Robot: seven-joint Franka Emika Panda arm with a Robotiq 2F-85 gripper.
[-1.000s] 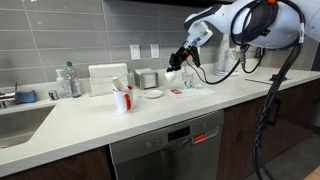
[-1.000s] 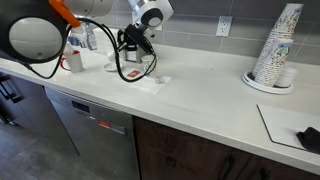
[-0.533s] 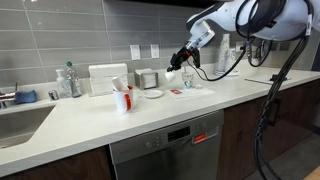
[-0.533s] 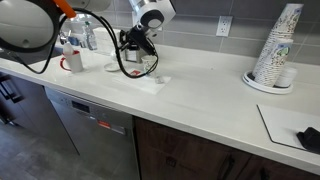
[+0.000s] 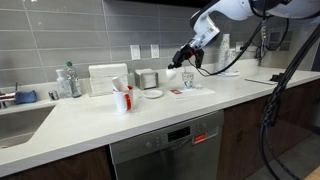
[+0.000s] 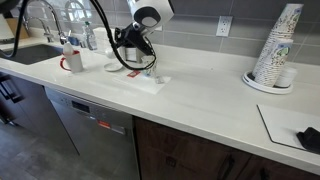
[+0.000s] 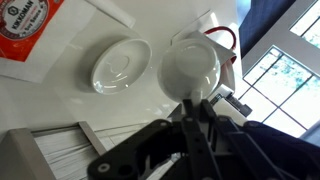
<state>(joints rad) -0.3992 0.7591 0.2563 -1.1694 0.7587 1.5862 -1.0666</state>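
Tool [image 7: 195, 108] pinched on white cup [image 7: 190, 65], plain, round, glossy, w/ saucer [image 7: 120, 65] nearby.

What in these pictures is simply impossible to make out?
- Wrist view: the gripper hides with its own dark body where it pinches the white round cup.
- Wrist view: the red-and-white printed packet is cut off by the corner, so its lettering is partly lost.
- Exterior view: the white saucer is too small for detail.
- Exterior view: black cables cross the gripper, covering part of it.
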